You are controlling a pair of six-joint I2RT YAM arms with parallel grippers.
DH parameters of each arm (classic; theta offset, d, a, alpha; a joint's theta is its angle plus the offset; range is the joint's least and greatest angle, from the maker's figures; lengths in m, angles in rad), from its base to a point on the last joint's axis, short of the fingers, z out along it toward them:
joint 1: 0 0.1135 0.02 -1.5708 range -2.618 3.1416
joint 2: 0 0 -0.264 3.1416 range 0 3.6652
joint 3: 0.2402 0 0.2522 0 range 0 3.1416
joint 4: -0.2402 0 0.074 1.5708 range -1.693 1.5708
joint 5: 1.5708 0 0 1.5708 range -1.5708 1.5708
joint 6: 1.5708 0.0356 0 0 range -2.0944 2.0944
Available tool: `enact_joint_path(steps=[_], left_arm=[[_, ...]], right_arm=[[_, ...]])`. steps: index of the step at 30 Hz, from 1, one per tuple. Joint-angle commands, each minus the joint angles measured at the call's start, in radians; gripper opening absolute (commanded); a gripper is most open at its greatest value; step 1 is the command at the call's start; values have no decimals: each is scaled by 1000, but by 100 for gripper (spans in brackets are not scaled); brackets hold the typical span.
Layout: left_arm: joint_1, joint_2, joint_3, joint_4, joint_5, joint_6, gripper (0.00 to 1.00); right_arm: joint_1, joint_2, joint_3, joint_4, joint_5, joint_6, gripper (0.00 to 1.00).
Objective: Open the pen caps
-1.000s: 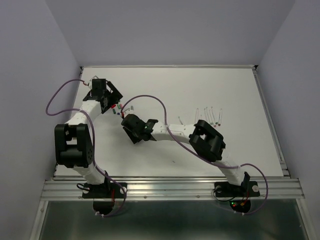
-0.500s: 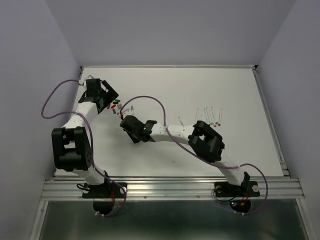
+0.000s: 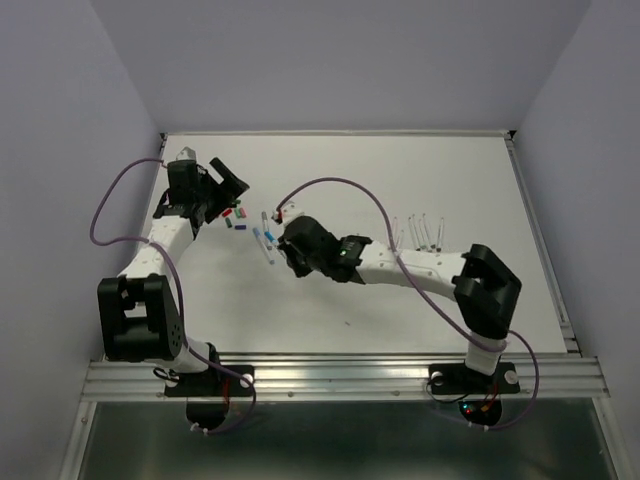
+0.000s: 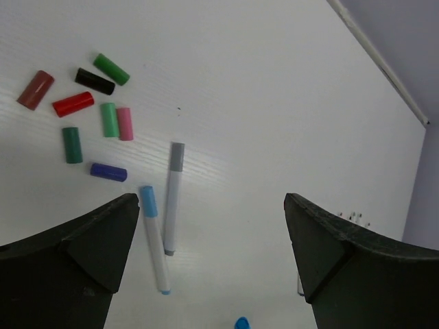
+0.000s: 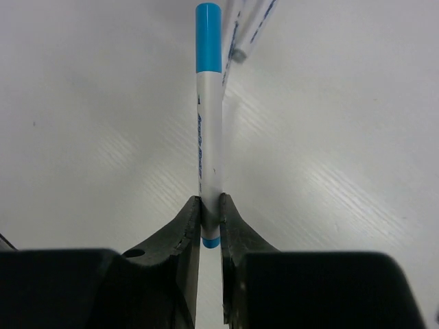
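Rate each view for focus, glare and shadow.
Top external: even, soft light, no glare on the table, but the pens are too small for detail. Left wrist: loose caps sharp, the near fingers dark and soft-edged. Right wrist: held pen crisp with a faint shadow beside it, right gripper underexposed.

White arm links (image 3: 415, 272), black joint housings (image 3: 135, 315), looping purple cables (image 3: 330, 181), matte black tapered fingers (image 4: 75, 253).
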Motion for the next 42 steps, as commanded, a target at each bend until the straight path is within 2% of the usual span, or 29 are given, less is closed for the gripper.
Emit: enact_joint_path(steps=[1, 6, 11, 19, 26, 30, 35, 37, 38, 39, 42], left_arm=[[-22, -53, -10, 123, 192, -8, 99], [-97, -55, -10, 220, 309, -26, 98], [-202, -44, 39, 252, 311, -27, 96], [-268, -13, 88, 249, 276, -28, 91], [-280, -4, 102, 223, 269, -17, 80], [-283, -9, 104, 224, 277, -20, 68], [-285, -16, 102, 224, 276, -25, 62], [-285, -13, 101, 224, 282, -28, 56], [-285, -12, 101, 226, 283, -28, 52], [-285, -10, 102, 226, 283, -30, 43], [-285, -4, 110, 218, 282, -33, 24]], right_arm=[[-133, -163, -127, 197, -183, 23, 1], [-224, -283, -228, 288, -330, 24, 1], [-270, -346, -260, 299, -388, 27, 1], [-290, -355, -268, 315, -383, 41, 1], [-299, -325, -215, 337, -364, 41, 1], [-308, -297, -179, 340, -357, 36, 1], [-308, -268, -152, 351, -359, 36, 1], [-308, -259, -144, 354, -357, 38, 1], [-308, -254, -139, 354, -357, 36, 1], [-308, -250, -135, 354, -356, 36, 1], [-308, -243, -135, 354, -351, 36, 1]])
